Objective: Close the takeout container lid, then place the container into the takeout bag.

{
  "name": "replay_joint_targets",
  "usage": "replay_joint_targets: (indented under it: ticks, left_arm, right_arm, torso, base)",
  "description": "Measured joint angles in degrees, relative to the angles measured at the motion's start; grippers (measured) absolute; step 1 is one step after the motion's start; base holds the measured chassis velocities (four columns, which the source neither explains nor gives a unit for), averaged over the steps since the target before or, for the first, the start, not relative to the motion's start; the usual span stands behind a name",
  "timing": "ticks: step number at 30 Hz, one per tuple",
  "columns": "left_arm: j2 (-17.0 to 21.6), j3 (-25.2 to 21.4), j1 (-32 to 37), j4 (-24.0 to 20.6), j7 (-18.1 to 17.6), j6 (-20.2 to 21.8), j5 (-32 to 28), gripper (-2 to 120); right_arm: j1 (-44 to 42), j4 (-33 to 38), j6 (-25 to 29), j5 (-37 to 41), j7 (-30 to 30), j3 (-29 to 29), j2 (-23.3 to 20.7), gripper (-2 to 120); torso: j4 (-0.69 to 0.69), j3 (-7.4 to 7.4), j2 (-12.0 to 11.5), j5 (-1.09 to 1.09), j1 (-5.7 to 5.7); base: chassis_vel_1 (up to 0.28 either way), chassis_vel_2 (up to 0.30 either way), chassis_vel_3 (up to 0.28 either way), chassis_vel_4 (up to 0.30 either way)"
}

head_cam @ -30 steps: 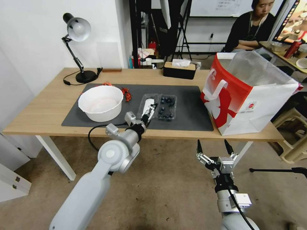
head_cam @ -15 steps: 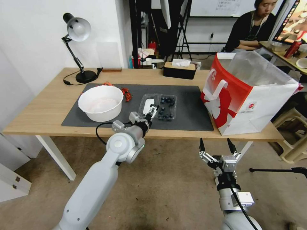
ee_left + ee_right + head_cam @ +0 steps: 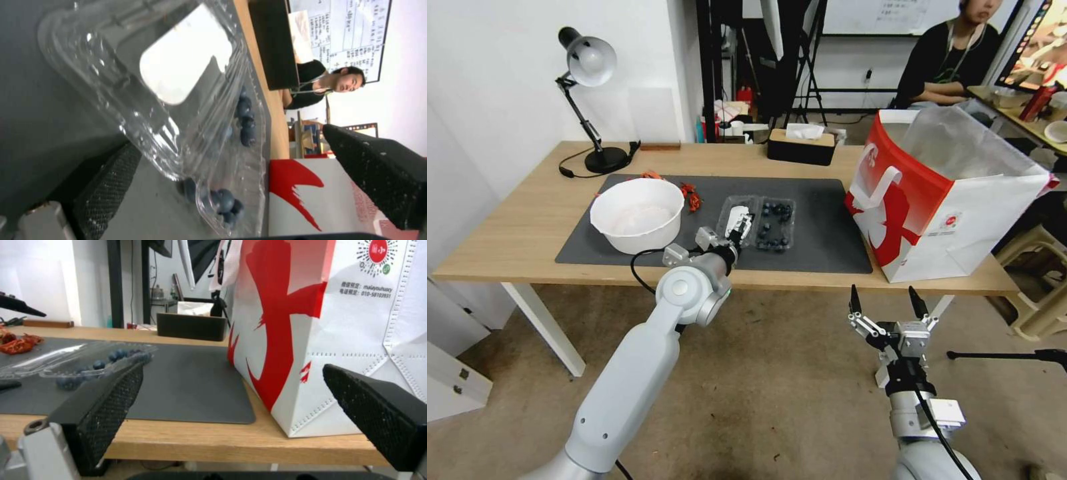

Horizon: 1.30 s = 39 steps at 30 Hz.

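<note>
**Reaching under the open lid of the blueberry clamshell**

Looking down from the head view, the takeout container [image 3: 762,224] lies open on the dark mat [image 3: 820,220] of the bench [image 3: 514,227], its berry half toward the takeout bag [image 3: 940,200] and the lid [image 3: 736,219], with its white sticker, folded out toward the white bowl [image 3: 637,215]. The left gripper [image 3: 740,230] is at the lid's near edge, by far the nearer of the two. The hinge, and so the box's long axis, runs away from the robot, so closing looks like a matter of swinging the lid rightward over the berries. The right gripper [image 3: 888,305] hangs below the bench edge in front of the bag, well apart from the box, fingers spread.

In the left wrist view the lid [image 3: 178,70] is tilted up off the mat, and the fingers are spread wide: one meshed finger [image 3: 109,186] sits low beside the lid's raised rim, the other [image 3: 378,173] far off on the bag side. Blueberries [image 3: 222,200] lie in the half beyond. I cannot tell whether the low finger touches the plastic.

In the right wrist view the spread fingers [image 3: 102,406] frame the bench edge, with the open container [image 3: 80,363] off to one side and the takeout bag [image 3: 338,326] close ahead.
</note>
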Motion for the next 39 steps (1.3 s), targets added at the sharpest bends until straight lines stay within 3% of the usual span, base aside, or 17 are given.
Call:
replay_joint_targets:
  ticks: [7, 15, 17, 19, 27, 33, 39]
  left_arm:
    - [0.93, 1.18, 0.78, 0.1, 3.94, -1.29, 5.6, 100]
    - [2.61, 4.36, 1.59, -0.37, 12.21, -5.0, 16.97, 100]
    - [2.68, 4.51, 1.59, -0.37, 12.62, -5.2, 17.49, 100]
    - [3.18, 5.46, 1.59, -0.25, 15.58, -6.66, 20.87, 100]
    - [4.43, 7.33, 1.08, -0.03, 21.56, -9.07, 26.88, 100]
    - [4.86, 8.04, 0.68, -0.56, 23.47, -9.45, 26.76, 100]
    - [5.14, 9.05, -0.44, -1.71, 23.7, -8.87, 22.54, 100]
  right_arm:
    - [0.22, -0.07, 0.0, -0.01, -0.01, -0.23, 0.1, 100]
    - [0.14, -0.28, 0.2, -0.2, -0.16, -0.44, 0.29, 100]
    - [0.14, -0.28, 0.2, -0.21, -0.17, -0.44, 0.29, 100]
    - [0.15, -0.29, 0.25, -0.22, -0.22, -0.41, 0.27, 100]
    - [0.12, -0.47, 0.46, -0.42, -0.33, -0.38, 0.43, 100]
    - [0.16, -0.54, 0.47, -0.5, -0.37, -0.38, 0.53, 100]
    - [0.21, -0.62, 0.48, -0.63, -0.41, -0.4, 0.57, 100]
  torso:
    - [0.0, -0.01, 0.0, 0.0, 0.0]
    - [0.0, -0.01, 0.0, 0.0, 0.0]
    - [0.0, -0.01, 0.0, 0.0, 0.0]
    - [0.0, -0.01, 0.0, 0.0, 0.0]
    - [0.0, -0.01, 0.0, 0.0, 0.0]
    - [0.0, -0.01, 0.0, 0.0, 0.0]
    - [0.0, -0.01, 0.0, 0.0, -0.02]
  base:
    - [0.0, 0.0, 0.0, 0.0]
    - [0.0, 0.0, 0.0, 0.0]
    - [0.0, 0.0, 0.0, 0.0]
    - [0.0, 0.0, 0.0, 0.0]
    - [0.0, 0.0, 0.0, 0.0]
    - [0.0, 0.0, 0.0, 0.0]
    - [0.0, 0.0, 0.0, 0.0]
